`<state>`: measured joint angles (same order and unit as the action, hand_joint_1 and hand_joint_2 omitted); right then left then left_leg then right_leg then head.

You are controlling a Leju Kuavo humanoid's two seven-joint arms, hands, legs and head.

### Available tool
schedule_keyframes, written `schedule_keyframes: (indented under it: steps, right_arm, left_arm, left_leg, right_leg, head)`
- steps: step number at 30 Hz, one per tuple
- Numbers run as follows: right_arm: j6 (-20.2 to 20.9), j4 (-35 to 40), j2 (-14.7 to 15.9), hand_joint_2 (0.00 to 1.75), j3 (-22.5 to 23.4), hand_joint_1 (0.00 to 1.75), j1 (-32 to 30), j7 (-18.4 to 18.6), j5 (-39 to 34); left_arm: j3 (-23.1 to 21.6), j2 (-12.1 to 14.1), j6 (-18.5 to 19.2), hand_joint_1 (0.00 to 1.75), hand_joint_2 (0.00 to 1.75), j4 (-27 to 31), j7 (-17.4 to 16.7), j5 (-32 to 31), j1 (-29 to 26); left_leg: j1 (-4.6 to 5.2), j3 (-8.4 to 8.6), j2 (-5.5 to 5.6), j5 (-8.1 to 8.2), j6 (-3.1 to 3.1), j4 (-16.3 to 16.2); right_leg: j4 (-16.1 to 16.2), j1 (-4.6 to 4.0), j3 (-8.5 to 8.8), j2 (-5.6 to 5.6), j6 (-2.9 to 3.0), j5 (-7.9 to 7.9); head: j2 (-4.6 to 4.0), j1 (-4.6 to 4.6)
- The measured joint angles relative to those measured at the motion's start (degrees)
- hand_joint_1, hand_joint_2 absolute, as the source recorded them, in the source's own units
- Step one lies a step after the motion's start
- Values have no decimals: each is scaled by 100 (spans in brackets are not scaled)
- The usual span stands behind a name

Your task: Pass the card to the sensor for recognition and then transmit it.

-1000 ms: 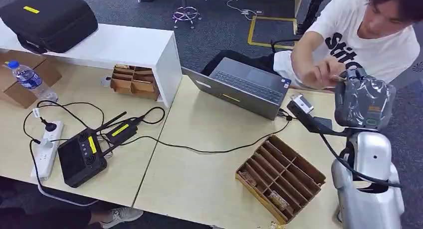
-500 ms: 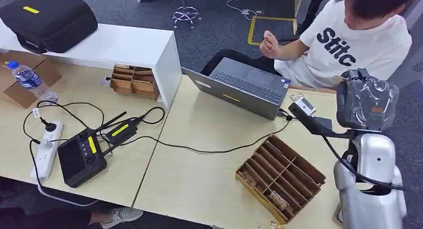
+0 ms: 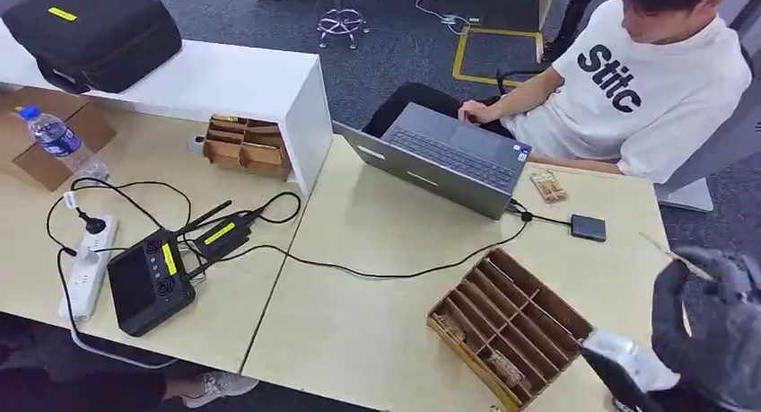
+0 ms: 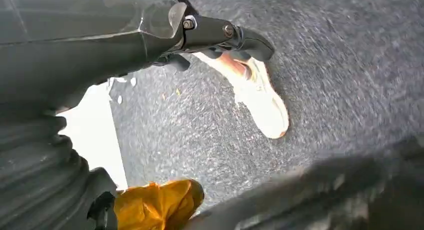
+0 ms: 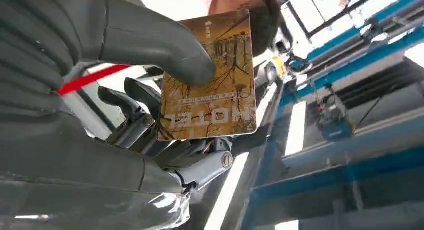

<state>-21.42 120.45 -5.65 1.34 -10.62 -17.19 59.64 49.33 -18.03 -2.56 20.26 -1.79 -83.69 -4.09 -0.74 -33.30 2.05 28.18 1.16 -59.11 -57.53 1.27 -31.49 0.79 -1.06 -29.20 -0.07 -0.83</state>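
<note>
My right hand [image 3: 713, 331] hangs low past the table's near right corner, dark and blurred. It pinches a thin card [image 3: 671, 253], seen edge-on from the head. In the right wrist view the card [image 5: 210, 84] is golden brown with the word HOTEL, held between the thumb [image 5: 150, 39] and the fingers behind it. The sensor [image 3: 588, 227], a small black square on a cable, lies on the table beyond the hand, apart from the card. My left hand [image 4: 220, 32] hangs over grey carpet with nothing in it.
A person [image 3: 646, 80] sits at the far right, one hand on the grey laptop [image 3: 440, 156]. A second card [image 3: 547, 186] lies beside the laptop. A cardboard divider tray [image 3: 507, 318] sits left of my right hand. A controller [image 3: 148, 282], cables and a power strip [image 3: 85, 268] lie on the left.
My right arm has dropped from beside the person to low at the table's near right corner. The person's hand drew away from mine and went to the laptop. The view shifted slightly.
</note>
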Motion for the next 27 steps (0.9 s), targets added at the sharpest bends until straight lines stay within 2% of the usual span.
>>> schedule_keyframes:
  steps: [1, 3, 8, 14, 23, 25, 27]
  right_arm:
    - [-24, 312, -145, 175, 158, 175, -353, -204, -198]
    - [4, 706, -368, 175, 355, 175, -821, -386, -183]
    - [192, 1157, -762, 175, 653, 175, -1375, -423, -141]
    - [405, 1310, -976, 175, 926, 175, -1534, -412, -325]
    - [542, 1351, -1129, 175, 1147, 175, -1569, -525, -369]
    - [630, 1347, -1186, 175, 1232, 175, -1566, -569, -186]
    - [776, 1308, -1230, 175, 1302, 175, -1550, -411, 323]
  left_arm:
    - [15, -2, -54, 0, 175, -26, -4, 69, 0]
    - [28, 0, -131, 0, 175, -61, -13, 166, 3]
    - [33, -2, -236, 0, 175, -111, -41, 339, 8]
    - [33, 0, -260, 0, 175, -124, -52, 417, 9]
    - [33, -2, -288, 0, 175, -127, -52, 485, 10]
    - [31, -2, -288, 0, 175, -127, -52, 531, 10]
    - [20, -2, -288, 0, 175, -127, -68, 597, 10]
  left_leg:
    - [0, 7, -24, 17, 8, 1]
    - [1, 23, -64, 29, 6, 2]
    - [1, 42, -86, 35, 13, 2]
    - [3, 59, -87, 34, 13, 1]
    - [2, 61, -91, 34, 13, 1]
    - [2, 60, -91, 34, 13, 1]
    - [2, 60, -91, 35, 13, 2]
  right_leg:
    - [0, 0, 0, -21, 4, -6]
    - [0, 0, 1, -62, 4, -7]
    - [0, 1, 4, -86, 6, -8]
    - [1, 2, 19, -88, 4, -7]
    - [0, 2, 26, -90, 4, -7]
    - [0, 2, 26, -90, 5, -7]
    - [0, 1, 27, -90, 5, -7]
  head:
    - [0, 7]
    - [0, 4]
    - [0, 4]
    - [0, 4]
    - [0, 4]
    - [0, 5]
    - [0, 4]
